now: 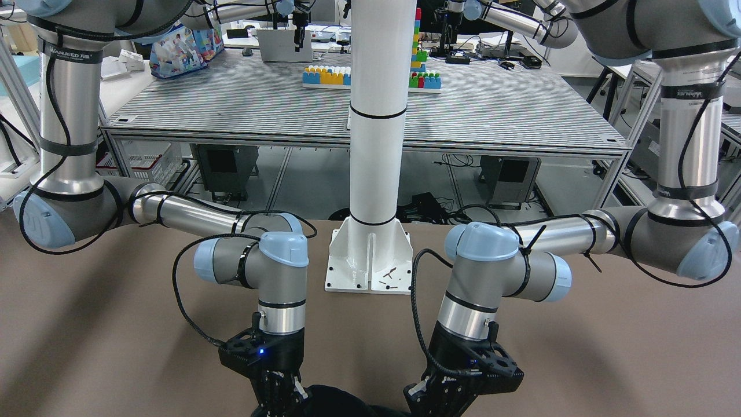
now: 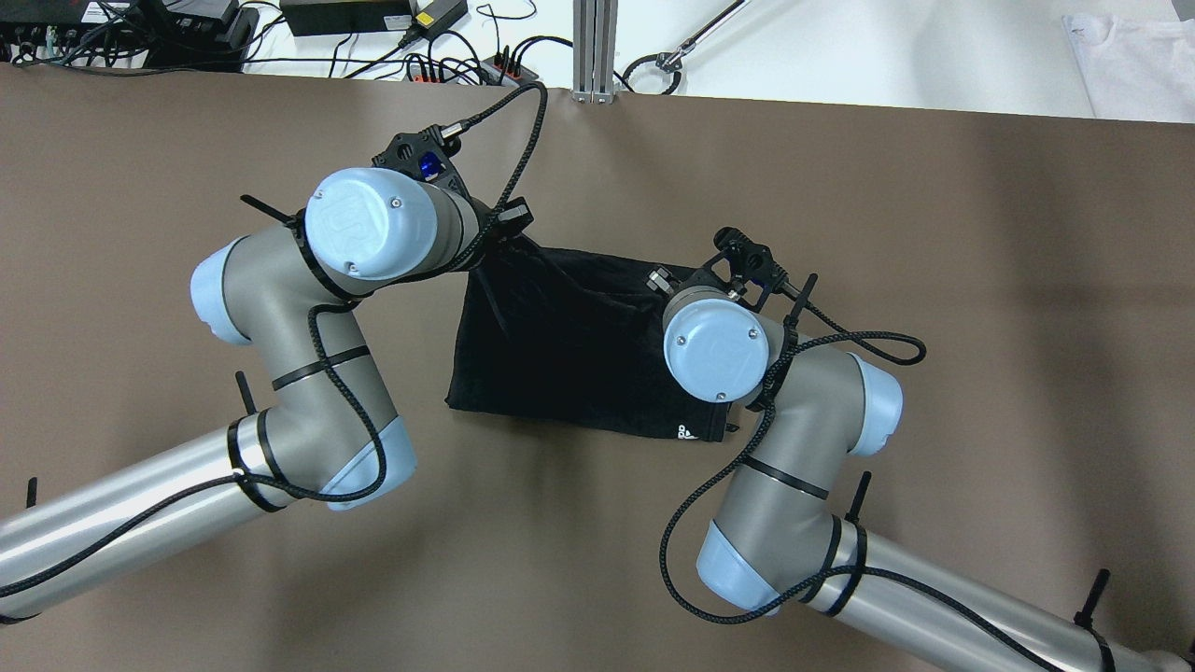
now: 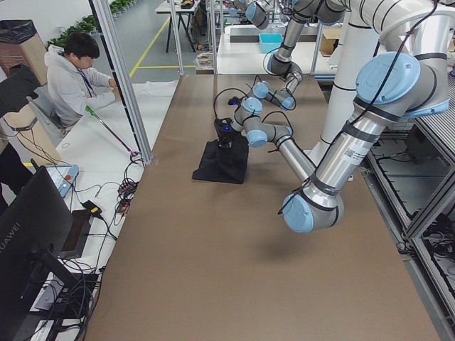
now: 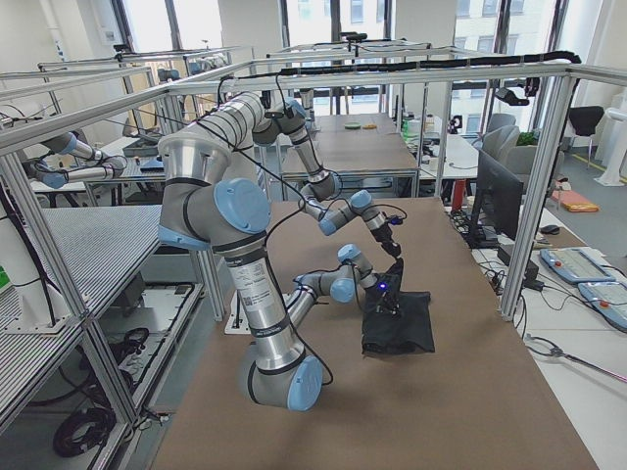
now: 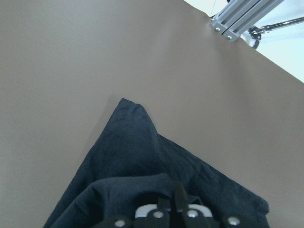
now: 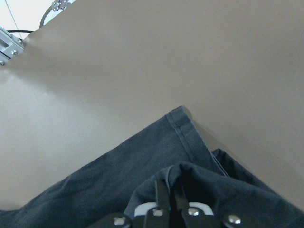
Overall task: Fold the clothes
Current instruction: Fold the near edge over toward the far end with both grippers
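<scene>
Across the middle of the brown matte table (image 2: 980, 280) I see the black rectangular fabric piece (image 2: 560, 364), stretched between my two arms with its near edge resting on the table. My left claw (image 5: 170, 203) is pressed together, pinching a bunched fold at the fabric's far left corner. My right claw (image 6: 166, 197) is likewise pinching a raised fold at the far right corner.

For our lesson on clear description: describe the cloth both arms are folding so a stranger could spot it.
Find the long brown table, then its middle, where the left gripper and right gripper hang side by side. Both pinch the black cloth spread between them: the only fabric on that table.
</scene>
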`<state>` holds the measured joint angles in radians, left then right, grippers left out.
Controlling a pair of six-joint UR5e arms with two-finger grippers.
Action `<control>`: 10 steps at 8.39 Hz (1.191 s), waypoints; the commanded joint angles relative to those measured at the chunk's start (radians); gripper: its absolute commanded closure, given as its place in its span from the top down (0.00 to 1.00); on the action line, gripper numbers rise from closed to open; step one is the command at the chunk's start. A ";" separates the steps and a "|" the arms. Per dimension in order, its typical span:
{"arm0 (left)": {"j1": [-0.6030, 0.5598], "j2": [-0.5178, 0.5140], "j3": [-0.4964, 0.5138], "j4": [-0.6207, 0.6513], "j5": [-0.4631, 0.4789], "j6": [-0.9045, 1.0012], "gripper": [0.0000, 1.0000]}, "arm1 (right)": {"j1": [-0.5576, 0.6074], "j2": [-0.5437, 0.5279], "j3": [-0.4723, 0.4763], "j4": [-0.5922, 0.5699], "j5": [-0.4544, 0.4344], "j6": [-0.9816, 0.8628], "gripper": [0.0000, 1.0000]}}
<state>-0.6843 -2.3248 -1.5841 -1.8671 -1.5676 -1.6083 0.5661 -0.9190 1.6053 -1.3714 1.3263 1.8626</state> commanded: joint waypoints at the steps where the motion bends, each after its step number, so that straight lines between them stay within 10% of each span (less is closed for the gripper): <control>1: -0.029 -0.099 0.217 -0.038 0.003 0.056 0.00 | 0.023 0.046 -0.218 0.186 -0.001 -0.087 0.00; 2: -0.029 -0.100 0.266 -0.097 0.003 0.083 0.62 | 0.029 0.046 -0.232 0.210 0.001 -0.103 0.43; 3: -0.031 -0.099 0.265 -0.110 0.004 0.111 1.00 | 0.037 0.049 -0.228 0.210 0.002 -0.149 0.92; 5: -0.044 -0.087 0.172 -0.100 -0.026 0.111 1.00 | 0.069 0.083 -0.182 0.209 0.161 -0.161 0.94; 10: -0.041 -0.070 0.174 -0.107 -0.034 0.110 1.00 | 0.021 0.083 -0.168 0.215 0.149 -0.054 0.91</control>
<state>-0.7264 -2.4025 -1.4098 -1.9700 -1.5999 -1.4990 0.6051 -0.8400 1.4441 -1.1588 1.4858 1.7567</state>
